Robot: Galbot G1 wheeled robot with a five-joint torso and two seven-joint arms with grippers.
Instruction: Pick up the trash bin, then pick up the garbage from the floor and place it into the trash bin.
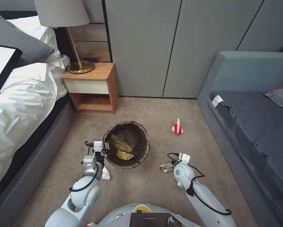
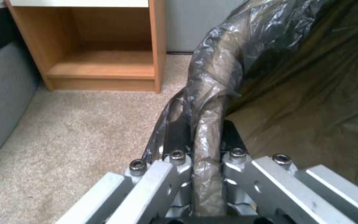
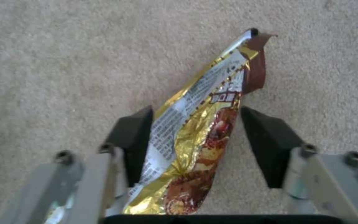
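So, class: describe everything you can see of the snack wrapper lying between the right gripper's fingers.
The snack wrapper is a crinkled, shiny foil packet, gold and brown with a silver panel of small print. It looks flattened and empty, its far end torn open. It lies on the beige carpet, to the right of the trash bin. The right gripper is open, its black pads either side of it; whether they touch is unclear.

I log: grey panelled wall (image 1: 185, 47); wooden nightstand (image 1: 92, 88) carrying brass lamp (image 1: 73, 34); white-sheeted bed (image 1: 18, 104); grey-blue sofa (image 1: 254, 126); beige carpet (image 1: 160, 189).
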